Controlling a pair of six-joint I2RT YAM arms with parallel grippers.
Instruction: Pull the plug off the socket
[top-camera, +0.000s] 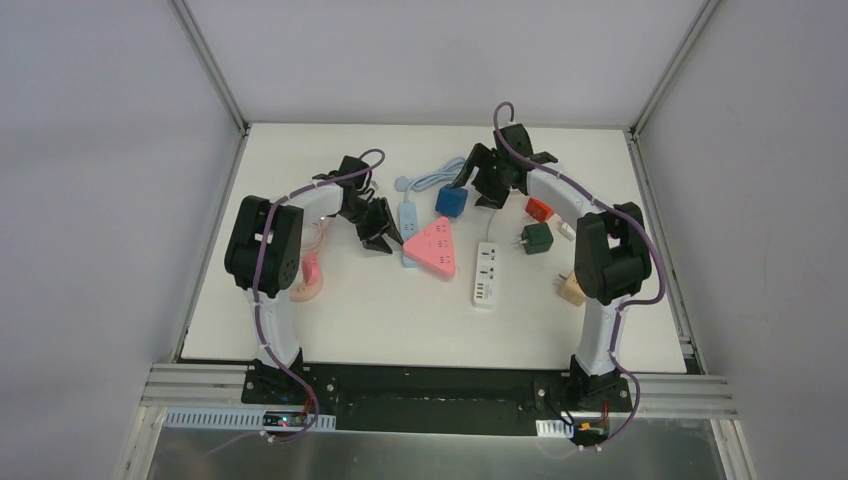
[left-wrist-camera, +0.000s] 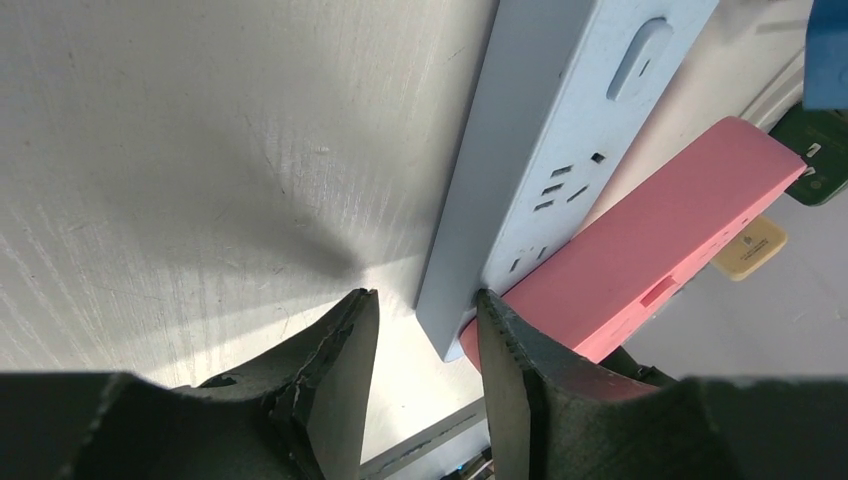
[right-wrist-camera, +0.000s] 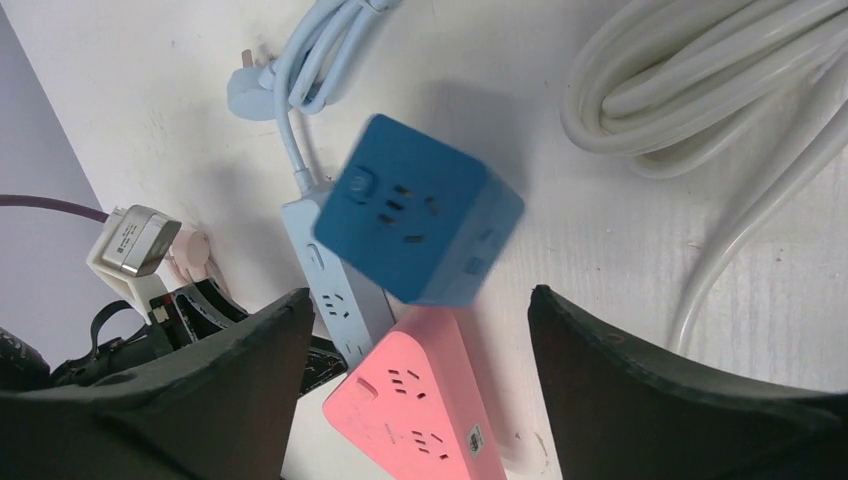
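Table (top-camera: 330, 330) is carrying a scatter of sockets & adapters; I'm tracking only three. Both arms are angling in toward its middle-far part. Left arm (top-camera: 265, 245) is sitting low, elbow out, forearm running to the right, wrist tipping down at the strip's near end. Right arm (top-camera: 610, 250) is arching up & over, wrist pointing down over the strip's far end.

Light-blue strip (top-camera: 409, 222) is lying flat, lengthwise away from me, w/ its cable (top-camera: 435, 178) bundling beyond the far end. Pink triangular socket (top-camera: 432, 247) is lying against its near right side, touching. Blue cube (right-wrist-camera: 415, 210), which I'm reading as the plug, is dropping in mid-air just right of the strip's far half and overlapping it in the R wrist view. Its edge is showing blurred, and the pins aren't seated.

Left gripper (left-wrist-camera: 425, 300) is standing partly spread, fingers straddling the strip's near corner. One finger is looking close to the strip & pink edge, contact unconfirmed. I'm judging it's placed there to pin the strip so it wasn't rising w/ the pull.

Right gripper (right-wrist-camera: 420, 292) is spread wide, w/ the cube framed between the fingers, gaps showing both sides, nothing pinched. It's just opened and let go of the cube.
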